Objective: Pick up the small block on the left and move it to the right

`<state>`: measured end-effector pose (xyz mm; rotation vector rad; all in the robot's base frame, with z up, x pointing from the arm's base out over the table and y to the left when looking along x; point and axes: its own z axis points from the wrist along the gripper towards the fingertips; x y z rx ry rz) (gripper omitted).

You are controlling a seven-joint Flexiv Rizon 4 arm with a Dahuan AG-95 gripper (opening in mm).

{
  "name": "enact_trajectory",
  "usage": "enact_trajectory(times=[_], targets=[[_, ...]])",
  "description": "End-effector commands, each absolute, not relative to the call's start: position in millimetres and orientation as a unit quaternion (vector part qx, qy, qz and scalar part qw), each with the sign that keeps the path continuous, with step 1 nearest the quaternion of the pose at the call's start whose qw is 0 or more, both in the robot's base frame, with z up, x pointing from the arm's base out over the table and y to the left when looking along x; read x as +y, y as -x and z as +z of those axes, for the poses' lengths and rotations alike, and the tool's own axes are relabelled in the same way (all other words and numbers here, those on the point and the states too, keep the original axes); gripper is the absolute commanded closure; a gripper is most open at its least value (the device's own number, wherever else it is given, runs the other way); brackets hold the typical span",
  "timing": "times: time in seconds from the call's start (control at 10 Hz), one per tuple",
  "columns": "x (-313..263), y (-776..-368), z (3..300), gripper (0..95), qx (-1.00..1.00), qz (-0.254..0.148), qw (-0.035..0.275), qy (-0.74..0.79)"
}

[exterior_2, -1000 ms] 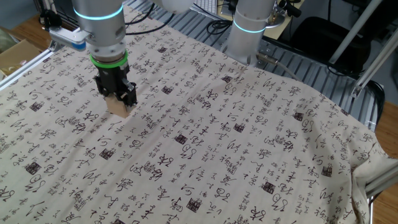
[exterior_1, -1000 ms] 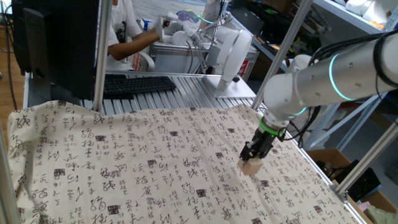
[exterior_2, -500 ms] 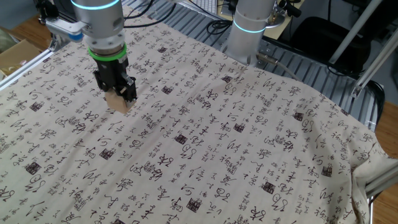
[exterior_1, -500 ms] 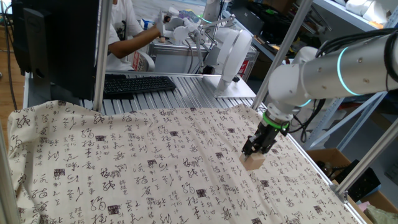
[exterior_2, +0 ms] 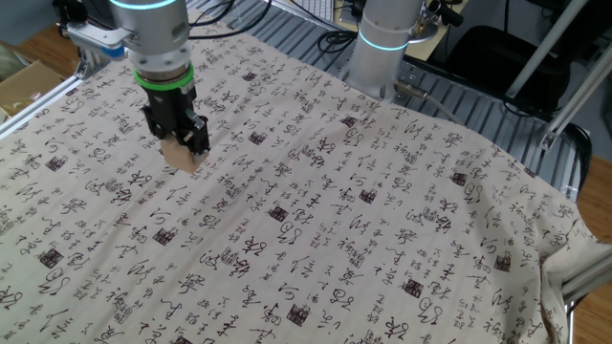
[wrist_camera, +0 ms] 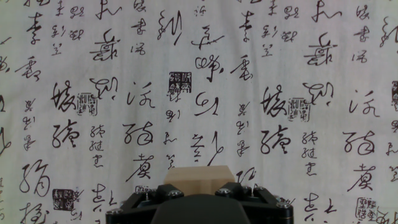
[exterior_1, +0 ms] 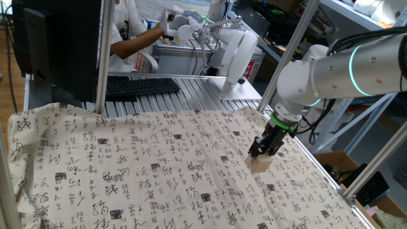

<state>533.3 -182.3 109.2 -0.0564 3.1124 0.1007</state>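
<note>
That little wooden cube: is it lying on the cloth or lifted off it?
Lifted, it seems. The small block hangs pinched in the gripper above the patterned cloth.

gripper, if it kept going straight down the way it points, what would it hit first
The gripper points down, shut on the block. The block would likely meet the cloth first; nothing else shows beneath.

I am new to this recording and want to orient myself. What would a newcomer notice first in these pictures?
First, the tablecloth printed with black calligraphy, which covers nearly the whole table. Next, the white robot arm with a glowing teal ring, reaching down at one edge of the cloth. Its tool is shut on a small block of plain tan wood, which appears to be held just above the cloth.
</note>
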Motion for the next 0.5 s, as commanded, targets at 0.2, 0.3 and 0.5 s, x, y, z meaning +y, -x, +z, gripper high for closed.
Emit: enact_trajectory(times=[0.2,0.3,0.5], targets=[[-182.4,-534.2,108.8,95.0,0.999,0.031,0.014,0.017],[-182.4,-534.2,108.8,95.0,0.999,0.028,0.014,0.018],[-182.4,-534.2,108.8,95.0,0.999,0.024,0.015,0.017]])
